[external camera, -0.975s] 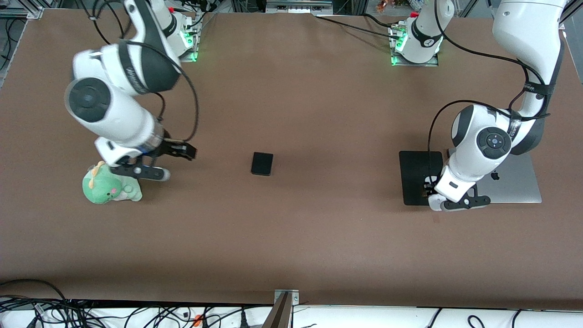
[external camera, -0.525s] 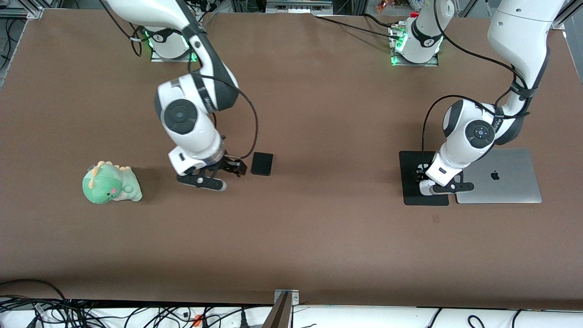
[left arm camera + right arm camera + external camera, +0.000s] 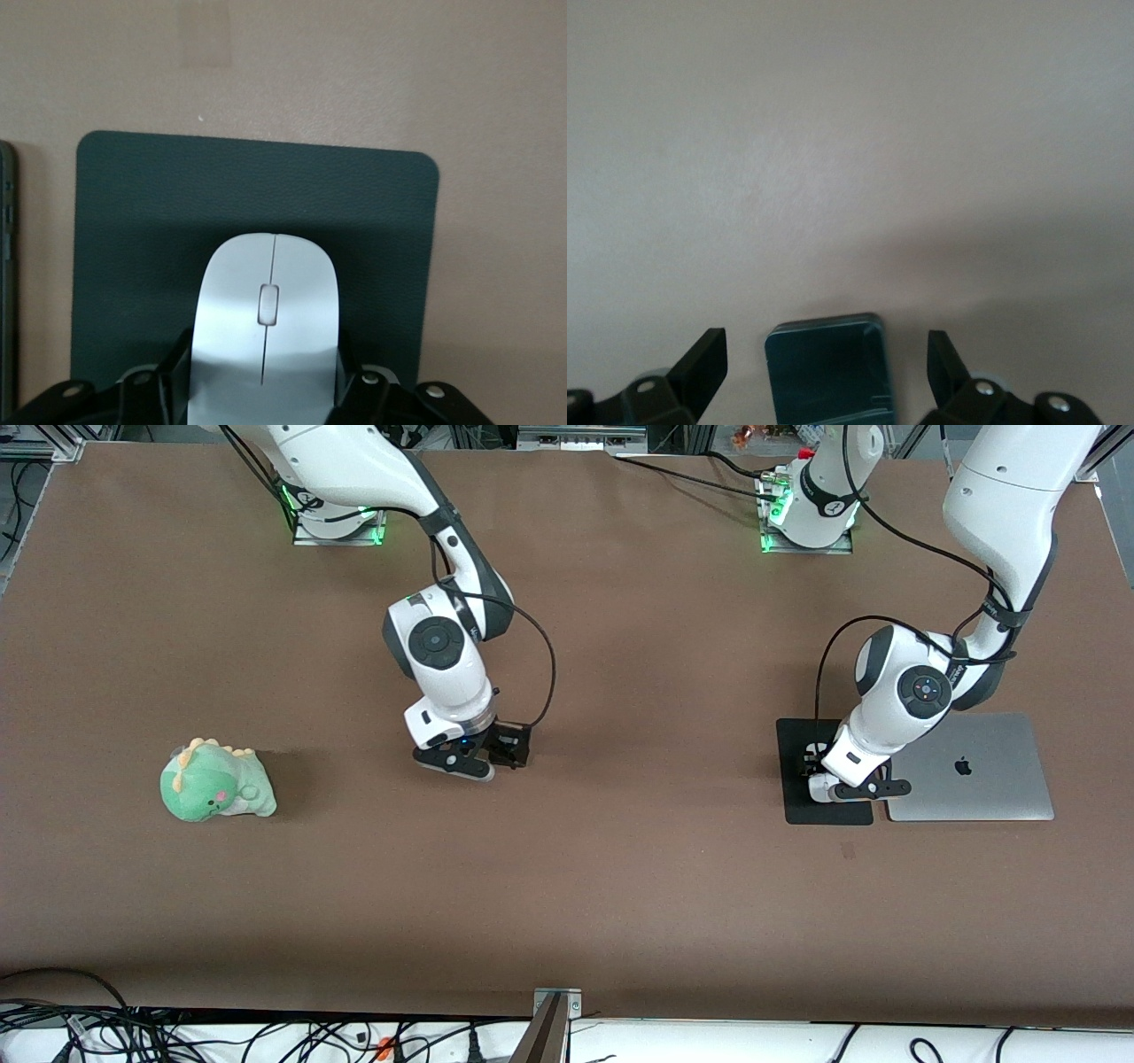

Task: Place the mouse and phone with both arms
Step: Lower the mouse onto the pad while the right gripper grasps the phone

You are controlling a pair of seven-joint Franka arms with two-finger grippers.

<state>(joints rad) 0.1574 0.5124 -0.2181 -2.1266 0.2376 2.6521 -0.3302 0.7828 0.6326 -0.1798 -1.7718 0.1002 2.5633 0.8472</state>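
Note:
The white mouse point(image 3: 266, 301) sits between the fingers of my left gripper point(image 3: 264, 350), which is opening around it, low over the matte black pad point(image 3: 133, 221). In the front view my left gripper point(image 3: 819, 779) is over the pad point(image 3: 797, 744), and the arm hides the mouse. The black phone point(image 3: 828, 367) lies flat on the brown table. My right gripper point(image 3: 824, 345) is open and straddles it, with a gap on each side. In the front view my right gripper point(image 3: 505, 755) is low over the phone point(image 3: 521, 737), at the middle of the table.
A closed silver laptop point(image 3: 983, 771) lies beside the pad at the left arm's end; its edge shows in the left wrist view point(image 3: 7, 266). A green dinosaur plush point(image 3: 215, 782) sits at the right arm's end of the table.
My right arm has swung from above the plush across to the phone and come down over it. My left gripper has come down to the pad with the mouse.

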